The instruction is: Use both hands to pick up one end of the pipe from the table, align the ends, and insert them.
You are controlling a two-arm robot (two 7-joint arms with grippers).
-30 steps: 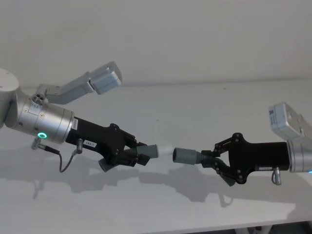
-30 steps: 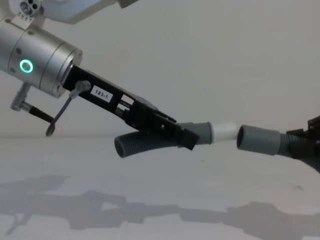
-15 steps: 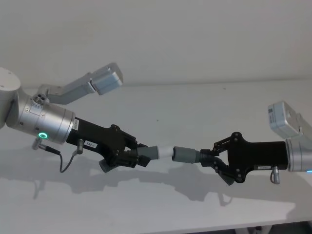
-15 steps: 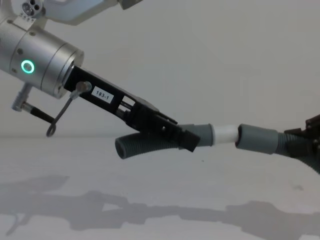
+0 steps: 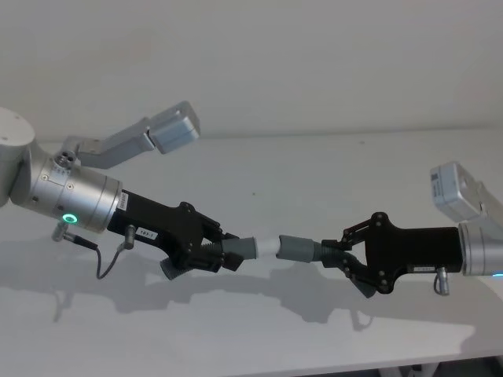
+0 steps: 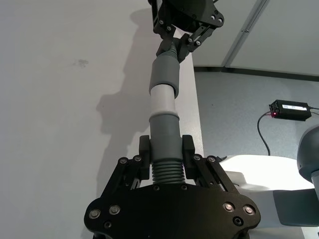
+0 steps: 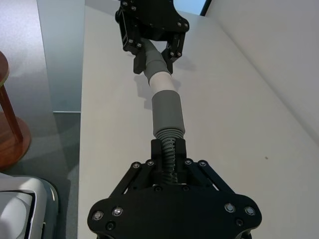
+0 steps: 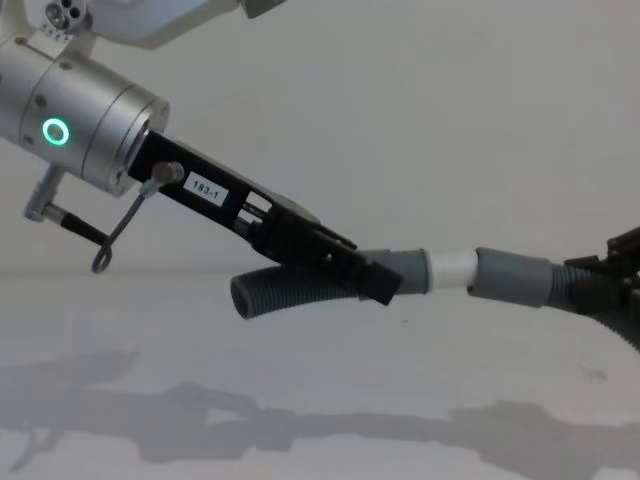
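1. Head view: I have both pipe pieces lifted clear above the table (image 5: 330,165), held end to end between the arms so their axes share one line.
2. The left gripper (image 5: 222,252) is clamped on the smooth cuff of the spigot piece (image 5: 244,249), at its rear end where the ribs begin, which leaves the white spigot tip (image 5: 269,244) free to enter.
3. The right gripper (image 5: 339,256) pinches the ribbed neck of the socket piece (image 5: 297,249), keeping the hollow cuff (image 8: 512,277) exposed.
4. In the chest view the tip (image 8: 447,270) meets the cuff mouth, with much white showing; I judge insertion only begun.
5. Next I'd push straight along the axis, as any tilt could jam it.
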